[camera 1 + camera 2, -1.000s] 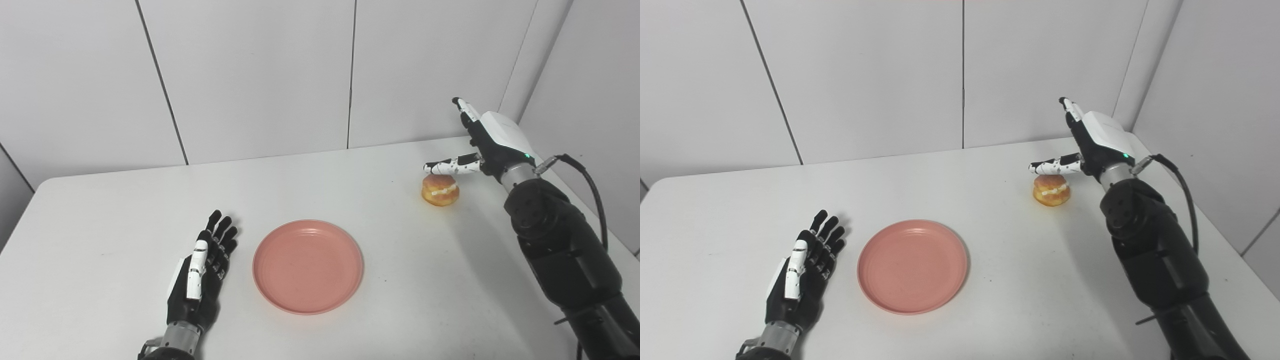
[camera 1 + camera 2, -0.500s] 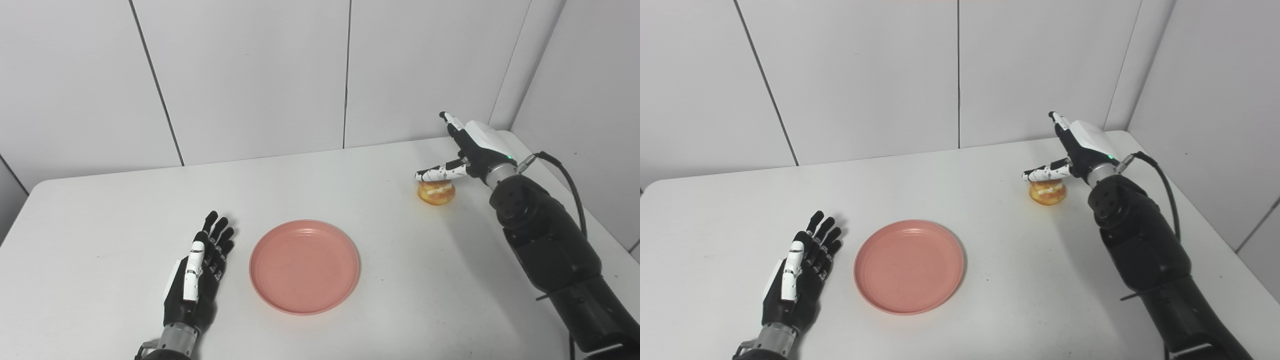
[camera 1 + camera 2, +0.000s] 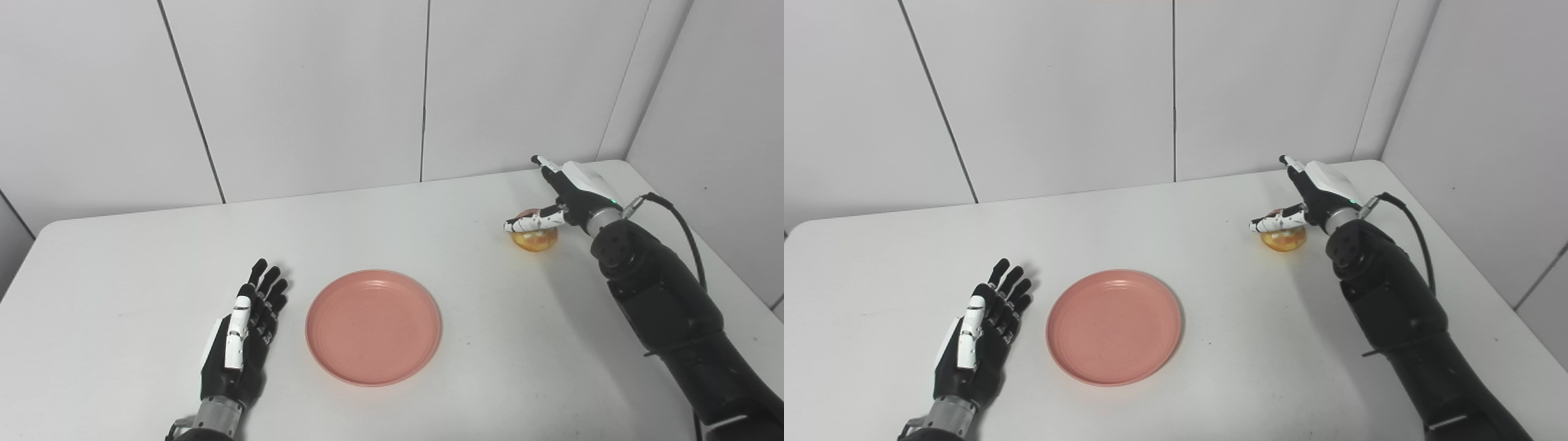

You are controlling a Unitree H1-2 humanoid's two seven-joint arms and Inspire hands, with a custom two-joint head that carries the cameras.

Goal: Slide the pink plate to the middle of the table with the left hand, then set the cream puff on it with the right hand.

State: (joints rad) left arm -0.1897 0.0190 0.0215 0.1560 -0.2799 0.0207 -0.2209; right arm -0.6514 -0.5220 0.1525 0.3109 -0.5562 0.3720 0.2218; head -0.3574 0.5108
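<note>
Now the right hand [image 3: 566,196] has dropped onto the cream puff [image 3: 535,237] at the far right of the tabletop [image 3: 490,343], fingers spread and thumb across its top, not yet closed, so a grasp looks imminent. Meanwhile the pink plate [image 3: 373,326] sits near the middle, and the left hand [image 3: 242,337] rests on its side just left of it.

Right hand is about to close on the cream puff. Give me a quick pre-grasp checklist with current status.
1. Pink plate near the table's middle, nothing on it: ok.
2. Left hand on its side on the table, beside the plate, not touching it: ok.
3. Right hand at the cream puff, fingers apart, thumb across its top: ok.
4. Fingers closed around the puff: not ok, not yet.
5. Contact between thumb and puff: cannot tell.
6. Route from puff to plate free of objects: ok.
</note>
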